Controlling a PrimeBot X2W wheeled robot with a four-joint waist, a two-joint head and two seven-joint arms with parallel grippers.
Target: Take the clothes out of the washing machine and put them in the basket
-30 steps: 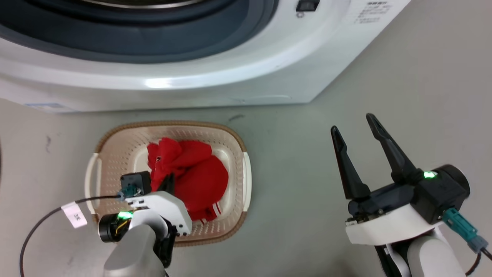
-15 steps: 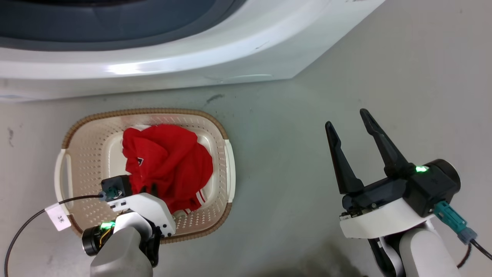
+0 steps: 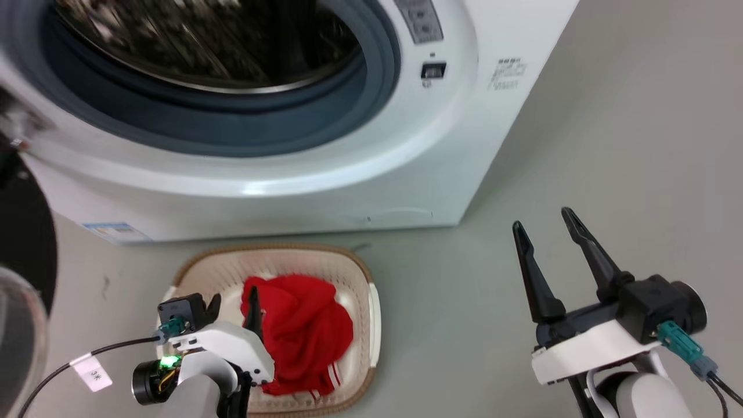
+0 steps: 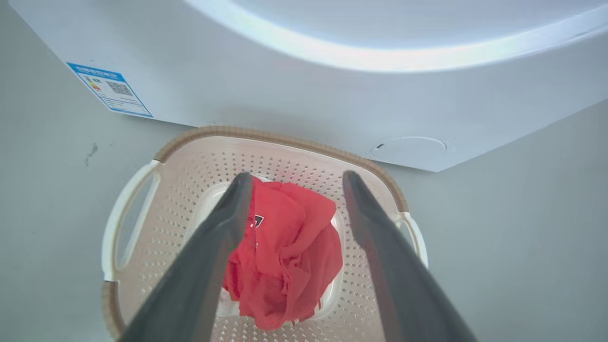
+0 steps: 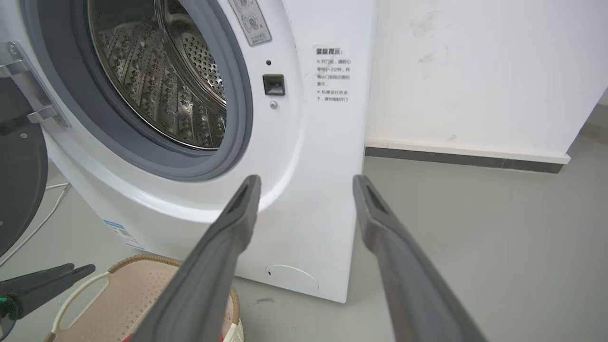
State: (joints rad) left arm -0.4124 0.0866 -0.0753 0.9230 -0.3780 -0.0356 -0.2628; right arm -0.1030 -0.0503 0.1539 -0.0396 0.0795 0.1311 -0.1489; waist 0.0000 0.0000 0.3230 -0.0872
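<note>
The clothes (image 3: 302,331) lie in one red heap in the basket (image 3: 374,307), toward its 3 o'clock side in the head view. The heap's long axis runs from about 11 to 5 o'clock, and the white stripes (image 3: 325,378) are at the 5 o'clock end. The basket sits on the floor (image 3: 609,145) just in front of the washer (image 3: 348,174). Its long axis goes from 9 to 3 o'clock, along the washer's front, with a handle at each end.

The left gripper (image 3: 234,294) hangs over the basket's 9 o'clock half. Its fingers are spread, grip nothing and point to 12 o'clock at the washer. In the left wrist view the heap shows between and below them; contact cannot be told.

The right gripper (image 3: 541,218), at 4 o'clock in the head view, is over bare floor. Its fingers are parted and empty, aimed near 12 o'clock. The washer's door (image 3: 23,249) stands open at 9 o'clock, and the steel drum (image 5: 156,76) is in sight.
</note>
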